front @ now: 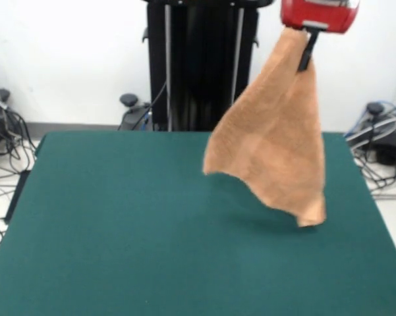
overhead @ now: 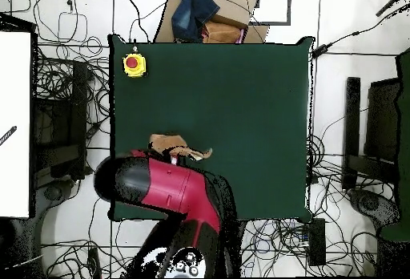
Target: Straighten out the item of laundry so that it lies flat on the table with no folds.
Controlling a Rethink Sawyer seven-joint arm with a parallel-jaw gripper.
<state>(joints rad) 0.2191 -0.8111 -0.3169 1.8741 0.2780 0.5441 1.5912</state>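
Hanging towel pinched by gripper | overhead: arm hides most

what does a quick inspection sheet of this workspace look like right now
surface: dark green table, bare where it shows in the front view
job's things: orange-tan towel hangs by one corner from the gripper, draped and creased, its low end just above the table or brushing it; not flat
clutter: yellow box with a red button on a table corner in the overhead view
grippers: gripper up high, shut on the towel's top corner; red arm over the table edge
cables: loose cables tangled on the floor on both sides
surroundings: black pedestal, white wall, cardboard and dark cloth past the far edge
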